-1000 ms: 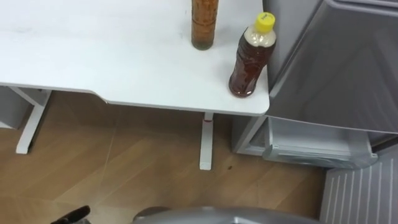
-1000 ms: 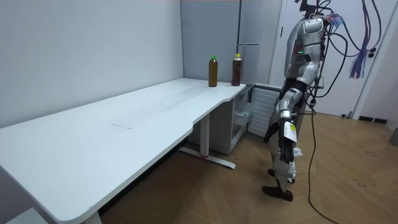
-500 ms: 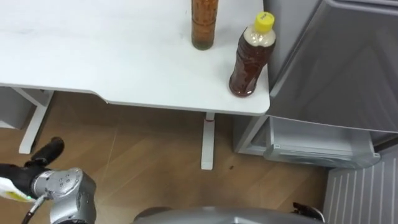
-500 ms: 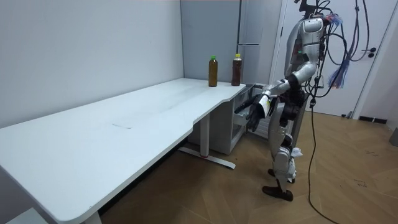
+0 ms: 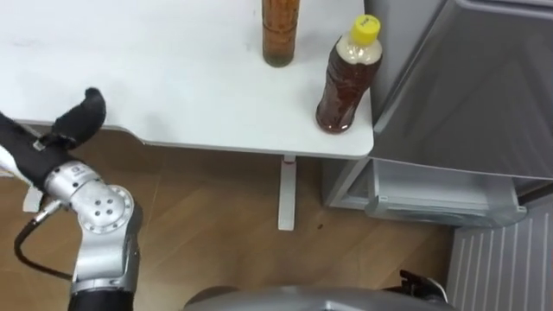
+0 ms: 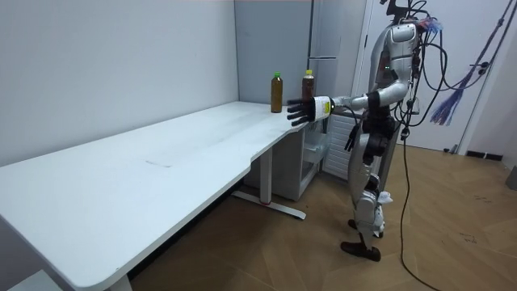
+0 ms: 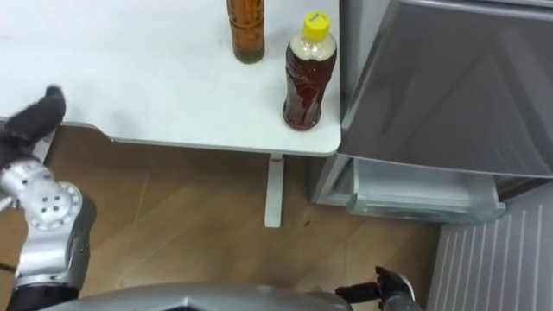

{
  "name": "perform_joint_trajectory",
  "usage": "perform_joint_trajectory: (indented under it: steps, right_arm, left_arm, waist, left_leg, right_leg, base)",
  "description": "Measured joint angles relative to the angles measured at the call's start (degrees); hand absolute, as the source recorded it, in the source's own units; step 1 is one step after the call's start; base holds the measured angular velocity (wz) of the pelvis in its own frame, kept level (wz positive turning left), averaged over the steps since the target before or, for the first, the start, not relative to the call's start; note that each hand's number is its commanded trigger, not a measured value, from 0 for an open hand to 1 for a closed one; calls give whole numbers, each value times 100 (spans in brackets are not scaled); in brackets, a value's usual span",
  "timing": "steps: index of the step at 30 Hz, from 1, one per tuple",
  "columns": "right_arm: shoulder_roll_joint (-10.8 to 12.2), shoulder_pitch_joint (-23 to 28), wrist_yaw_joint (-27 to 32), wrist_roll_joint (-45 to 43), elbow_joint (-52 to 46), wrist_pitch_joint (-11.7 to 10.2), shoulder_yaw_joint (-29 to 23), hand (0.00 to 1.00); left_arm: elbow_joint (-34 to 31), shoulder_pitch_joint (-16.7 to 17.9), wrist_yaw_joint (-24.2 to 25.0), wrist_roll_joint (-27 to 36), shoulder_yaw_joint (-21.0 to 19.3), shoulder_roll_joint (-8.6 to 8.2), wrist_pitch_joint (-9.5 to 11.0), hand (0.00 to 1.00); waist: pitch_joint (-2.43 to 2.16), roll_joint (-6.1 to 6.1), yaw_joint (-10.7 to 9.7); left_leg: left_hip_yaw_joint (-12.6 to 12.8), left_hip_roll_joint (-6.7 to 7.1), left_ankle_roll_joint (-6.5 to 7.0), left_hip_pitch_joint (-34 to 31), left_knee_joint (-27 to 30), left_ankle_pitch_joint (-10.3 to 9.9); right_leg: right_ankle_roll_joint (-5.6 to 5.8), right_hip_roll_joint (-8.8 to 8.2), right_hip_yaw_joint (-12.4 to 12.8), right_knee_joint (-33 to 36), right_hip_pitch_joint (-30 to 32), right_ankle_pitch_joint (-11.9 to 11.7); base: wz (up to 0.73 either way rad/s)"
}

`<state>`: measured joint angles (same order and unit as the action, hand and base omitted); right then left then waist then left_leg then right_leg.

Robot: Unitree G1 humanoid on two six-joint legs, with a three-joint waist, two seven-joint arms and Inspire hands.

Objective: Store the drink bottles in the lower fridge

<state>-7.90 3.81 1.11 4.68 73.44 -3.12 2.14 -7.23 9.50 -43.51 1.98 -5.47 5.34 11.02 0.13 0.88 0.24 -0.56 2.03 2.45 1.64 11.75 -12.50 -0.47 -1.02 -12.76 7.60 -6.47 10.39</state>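
- Yellow-capped bottle: dark brown drink with a pale band under the cap. It stands upright on the white tabletop, at the corner just beside the grey fridge.
- Second bottle: amber drink, upright, next along from the fridge. The eye views crop its top; the room view shows a green cap.
- Print on either bottle is too small to read.
- Left hand: the room view shows straight, spread fingers holding nothing, at the tabletop's edge and farther from the fridge than both bottles. The eye views give its dark finger ends and wrist.
- Right hand: low, before the fridge's open lower part. Its finger state cannot be told.
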Motion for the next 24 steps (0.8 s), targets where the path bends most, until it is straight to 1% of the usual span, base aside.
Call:
perform_joint_trajectory:
  steps: [1, 4, 6, 8, 10, 13, 16, 17, 20, 24]
  right_arm:
    - [1, -15, -13, 0, 8, -6, 1, 0]
    - [-1, -37, -65, 0, 36, -7, 0, 0]
    - [12, -41, -82, 10, 35, -7, 11, 0]
    - [18, -56, -110, 10, 44, -9, 55, 0]
    - [19, -117, -133, 44, 137, -60, 111, 0]
    - [21, -220, -192, 50, 300, -116, 118, 0]
    - [21, -225, -293, 50, 299, -186, 118, 0]
    - [19, -228, -318, 50, 299, -200, 118, 0]
    - [16, -229, -362, 44, 298, -228, 125, 0]
    - [-31, -254, -487, 39, 302, -234, 165, 0]
  left_arm:
    - [-208, -12, 141, -35, 29, 2, 0, 0]
    - [-500, -18, 444, -42, 198, 25, 0, 0]
    - [-521, -18, 616, -29, 288, 33, -1, 0]
    - [-521, -18, 771, -19, 463, 46, -3, 0]
    - [-522, -18, 1054, 42, 731, 46, -3, 0]
    - [-524, -18, 1340, 128, 893, 46, -3, 0]
    - [-708, -18, 1657, 276, 1016, 45, -3, 0]
    - [-810, -19, 1777, 310, 1032, 44, -2, 0]
    - [-942, -49, 2033, 374, 1070, 45, -1, 0]
    - [-1052, -100, 2395, 521, 1283, 129, -2, 0]
  waist:
    - [1, 2, -13]
    - [10, 20, -26]
    - [24, 45, -32]
    - [39, 73, -66]
    - [46, 91, -86]
    - [47, 91, -138]
    - [48, 91, -167]
    - [49, 92, -168]
    - [51, 83, -185]
    - [48, 75, -273]
  left_leg:
    - [1, -3, -2, 5, 0, 2]
    - [-1, -3, -4, 6, -2, 3]
    - [-1, -4, -4, 13, -2, 4]
    - [-29, 0, -4, 15, 2, 4]
    - [-60, 14, 2, 43, 2, 7]
    - [-54, 16, 3, 86, 0, 8]
    - [-23, 7, 3, 84, -1, 8]
    - [7, -18, 3, 83, -1, 8]
    - [50, -22, 2, 83, 0, 8]
    - [41, -23, 3, 47, 14, 8]
  right_leg:
    - [0, 2, -2, -1, -3, 0]
    - [0, 2, -12, -2, -6, 0]
    - [0, 2, -19, -3, -17, 0]
    - [0, 3, -17, -5, -28, 0]
    - [0, -5, 4, -6, -56, 0]
    - [0, -9, 13, -6, -91, 0]
    - [0, -6, 31, -1, -83, 0]
    - [0, -3, 60, -1, -73, 0]
    - [0, 3, 145, -1, -53, 0]
    - [0, 1, 150, 2, -36, 0]
  base:
    - [0]
    - [0]
    - [0]
    - [6]
    - [6]
    - [-1]
    - [-7]
    - [-13]
    - [-9]
    - [0]
